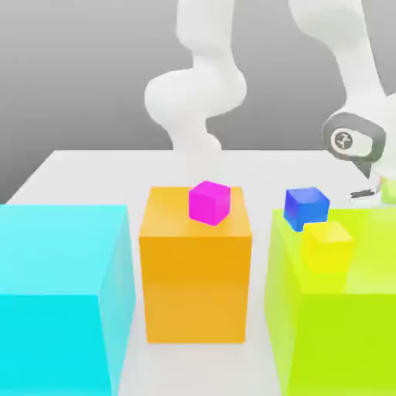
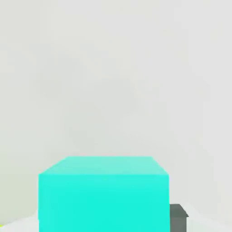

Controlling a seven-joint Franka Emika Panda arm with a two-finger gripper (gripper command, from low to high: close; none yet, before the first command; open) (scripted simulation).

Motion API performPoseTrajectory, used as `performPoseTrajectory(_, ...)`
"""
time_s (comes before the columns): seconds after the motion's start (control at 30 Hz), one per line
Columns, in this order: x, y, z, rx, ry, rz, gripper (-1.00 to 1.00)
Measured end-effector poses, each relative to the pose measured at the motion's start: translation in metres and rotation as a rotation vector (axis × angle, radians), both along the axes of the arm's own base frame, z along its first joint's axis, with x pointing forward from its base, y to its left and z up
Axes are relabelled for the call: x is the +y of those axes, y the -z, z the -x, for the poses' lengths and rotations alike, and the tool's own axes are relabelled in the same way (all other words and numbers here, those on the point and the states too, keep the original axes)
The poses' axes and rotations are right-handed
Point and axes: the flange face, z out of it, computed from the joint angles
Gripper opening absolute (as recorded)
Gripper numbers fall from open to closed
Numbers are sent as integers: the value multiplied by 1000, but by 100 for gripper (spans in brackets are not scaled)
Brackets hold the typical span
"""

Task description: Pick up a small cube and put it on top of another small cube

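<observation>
The small cube (image 2: 103, 195) sits square-on in the hand view, no long axis, cut off at the frame edge; the gripper (image 2: 179, 216) is closed on it, one dark finger showing beside it; the exterior view gives the magenta cube (image 1: 209, 202) on the orange block (image 1: 196, 267), the blue cube (image 1: 306, 207) and yellow cube (image 1: 326, 246) at the lime block (image 1: 332, 317), the cyan block (image 1: 62, 294), the white bench (image 1: 100, 166); there the hand is partly cut off by the right frame edge.

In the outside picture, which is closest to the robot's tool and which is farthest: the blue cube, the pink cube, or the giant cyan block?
1. Blue cube: nearest, just to the exterior view's left of the tool.
2. Pink cube: middle, sitting on the orange block.
3. Giant cyan block: farthest, at the exterior view's left edge.
</observation>
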Motion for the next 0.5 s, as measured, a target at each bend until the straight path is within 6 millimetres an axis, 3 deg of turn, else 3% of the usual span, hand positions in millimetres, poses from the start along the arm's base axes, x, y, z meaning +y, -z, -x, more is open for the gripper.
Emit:
performPoseTrajectory(0.27,-3,-42,6,220,107,7,-100)
performPoseTrajectory(0.5,-24,-81,-26,204,152,-10,-100)
